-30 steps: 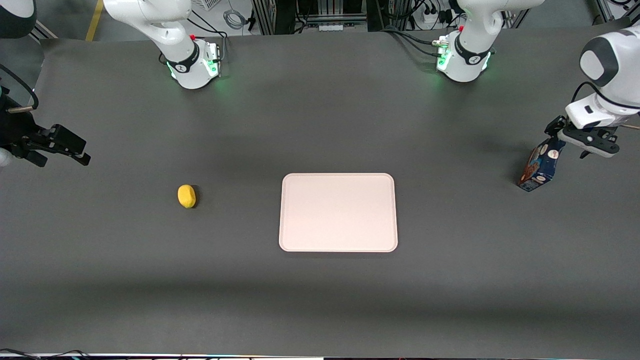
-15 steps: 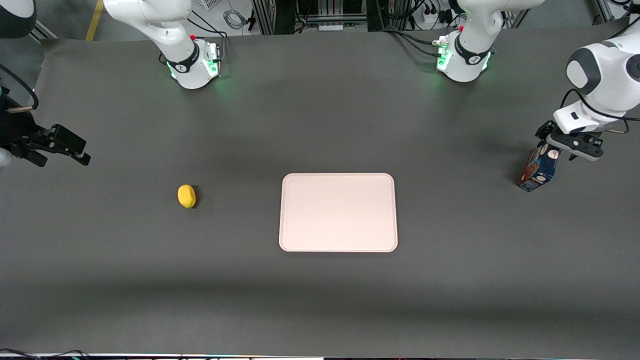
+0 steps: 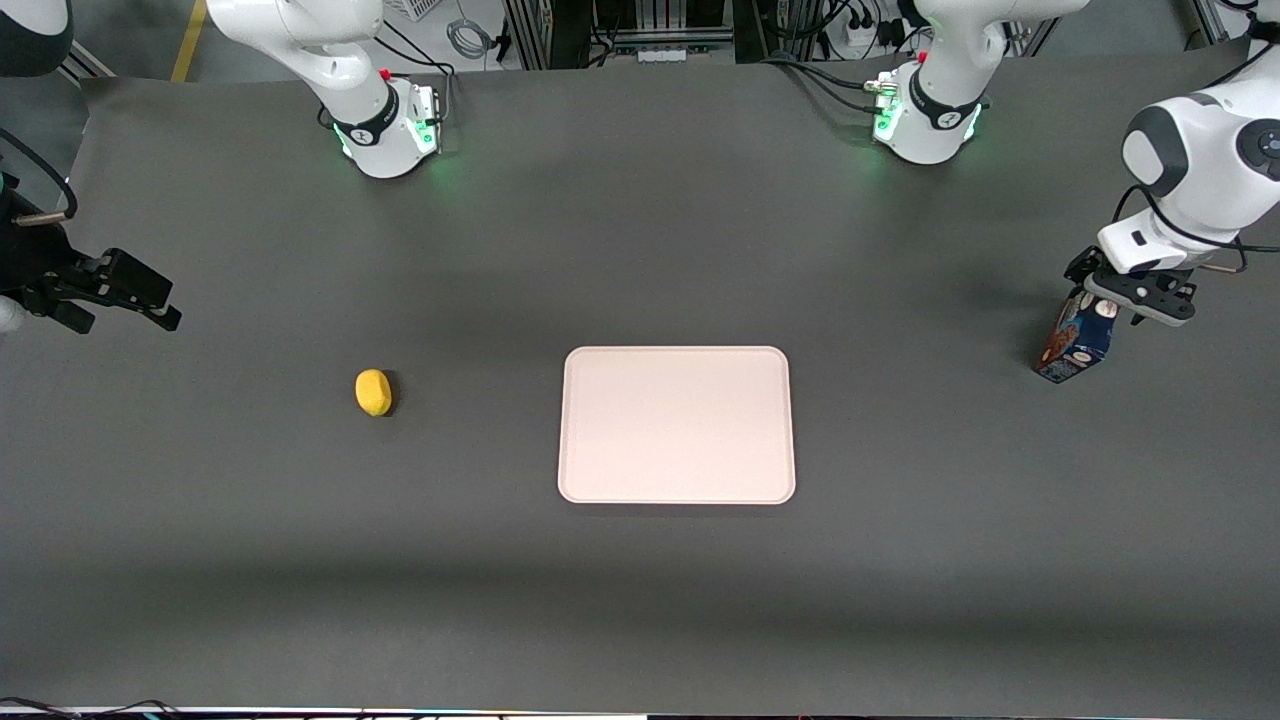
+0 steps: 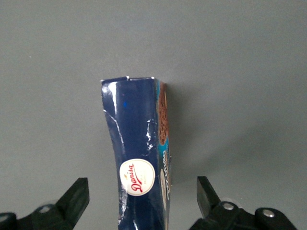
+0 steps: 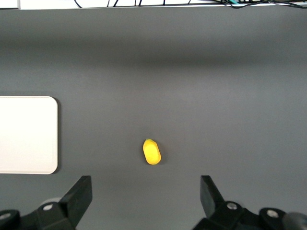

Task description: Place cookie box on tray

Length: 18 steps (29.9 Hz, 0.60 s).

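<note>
Your tool hangs at the working arm's end of the dark grey surface, just above the small navy-blue cookie box with the round white logo. The box stands on the surface, leaning a little. In the wrist view the two black fingers are wide apart, one at each side of the box, not touching it. The large pale pink flat tray lies well apart from your tool, toward the parked arm, and the small yellow lump farther still.

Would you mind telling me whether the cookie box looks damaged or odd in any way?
Yes: the cookie box is creased and bowed along its navy face, with a ragged end flap. The open gripper straddles it.
</note>
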### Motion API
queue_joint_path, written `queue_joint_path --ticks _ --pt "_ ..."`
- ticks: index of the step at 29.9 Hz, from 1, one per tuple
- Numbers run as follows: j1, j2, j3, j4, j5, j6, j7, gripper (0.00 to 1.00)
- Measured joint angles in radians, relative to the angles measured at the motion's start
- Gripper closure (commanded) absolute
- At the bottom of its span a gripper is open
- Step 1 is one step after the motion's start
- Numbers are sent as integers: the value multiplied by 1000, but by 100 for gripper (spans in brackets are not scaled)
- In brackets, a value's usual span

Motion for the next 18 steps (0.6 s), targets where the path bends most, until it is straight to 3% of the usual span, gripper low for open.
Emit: queue_joint_path --ticks 12,16,18 --pt "0 55 -1 -1 -8 90 2 1" --pt "0 66 -1 -2 -9 99 2 15" --pt "0 67 -1 -2 -10 101 2 32"
